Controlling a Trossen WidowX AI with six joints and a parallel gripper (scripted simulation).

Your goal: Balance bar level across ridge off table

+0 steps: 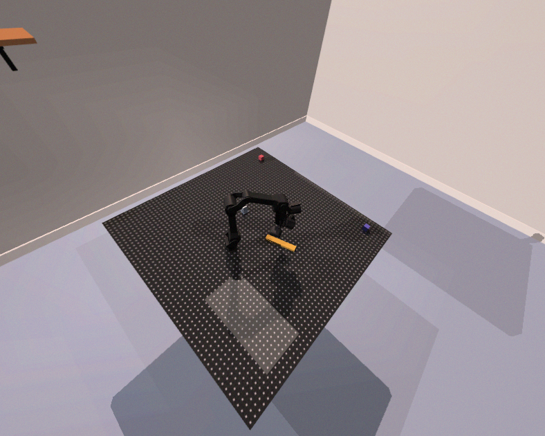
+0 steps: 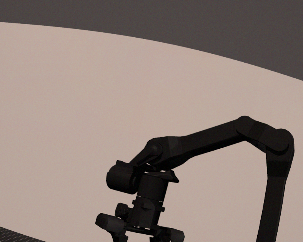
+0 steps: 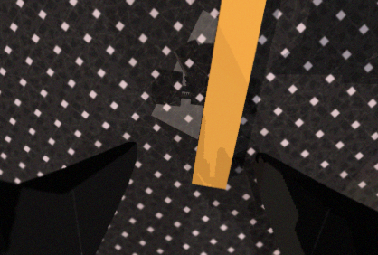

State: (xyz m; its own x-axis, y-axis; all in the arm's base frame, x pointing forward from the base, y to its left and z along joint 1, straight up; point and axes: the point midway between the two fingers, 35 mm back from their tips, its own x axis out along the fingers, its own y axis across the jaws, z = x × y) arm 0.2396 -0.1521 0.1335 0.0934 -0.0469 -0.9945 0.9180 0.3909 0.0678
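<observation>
Lying flat on the dotted black desk (image 1: pixel 178 262) is one orange bar (image 1: pixel 281 243), directly below the tool (image 1: pixel 278 230); in the wrist view the bar (image 3: pixel 231 80) runs away from the tool, its near end showing between the two dark fingers. One small grey block (image 1: pixel 244 210) sits under the arm's elbow, well apart from the tool on the base side; whether that is the ridge cannot be told at this size. One red cube (image 1: pixel 261 158) stands near the far corner of the desk, and one blue cube (image 1: pixel 366 228) near the right corner, both well apart from the tool. One lighter rectangular patch (image 1: pixel 252 323) marks the desk on the near side.

One arm (image 1: pixel 256 199) rises from its base, bends at the elbow and reaches forward, the wrist turned so the tool points straight down. From the exterior view the tool (image 2: pixel 141 238) hangs low beneath the forearm, its tips cut off by the frame edge. Its fingers stand apart with nothing between them, hovering over the bar's near end
</observation>
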